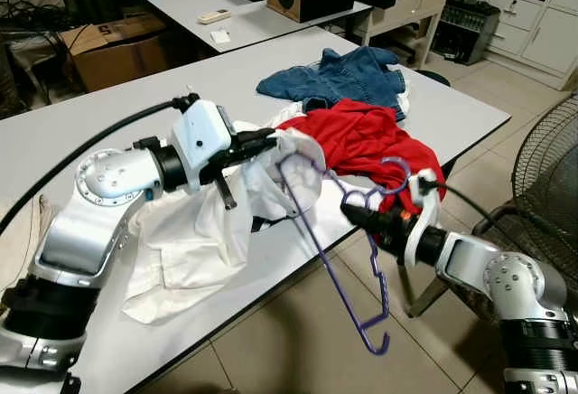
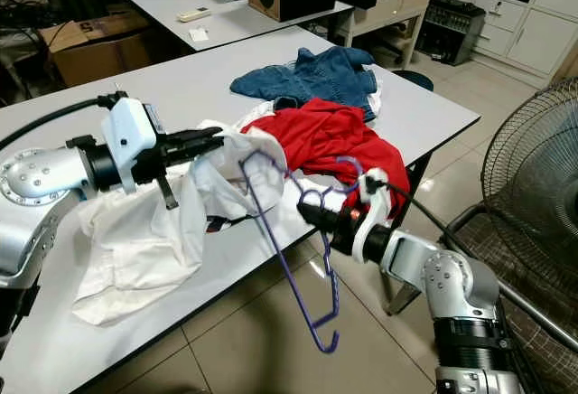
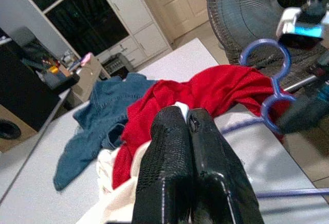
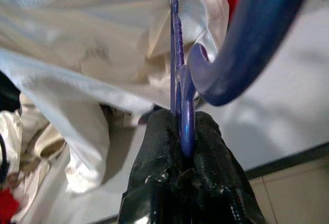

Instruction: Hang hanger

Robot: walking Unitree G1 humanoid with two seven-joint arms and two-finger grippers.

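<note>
I am pinching the purple hanger (image 1: 330,236) by its neck in my right tool (image 1: 354,211), while my left tool (image 1: 267,141), clamped on the white shirt (image 1: 194,231), is lifting its collar off the tabletop (image 1: 108,109) (presumably so one hanger arm can slip inside).

Lighting is pretty even indoor light from overhead, bright enough that the grey table (image 1: 108,114) reads almost white, with a soft sheen on the floor tiles (image 1: 298,340) on the near side. Shadows are soft: one sits under the table edge, another under the white shirt (image 1: 194,231). The far left corner by the cardboard box (image 1: 113,46) stays dim. Both head views are fairly sharp, with a bit of wide-angle bending toward the edges.

The left wrist view is softer and washed out, and the fan (image 3: 257,8) looks hazy. In the right wrist view the purple hanger (image 4: 181,80) up close is out of focus, and the cloth behind seems smeared, probably blur.
</note>
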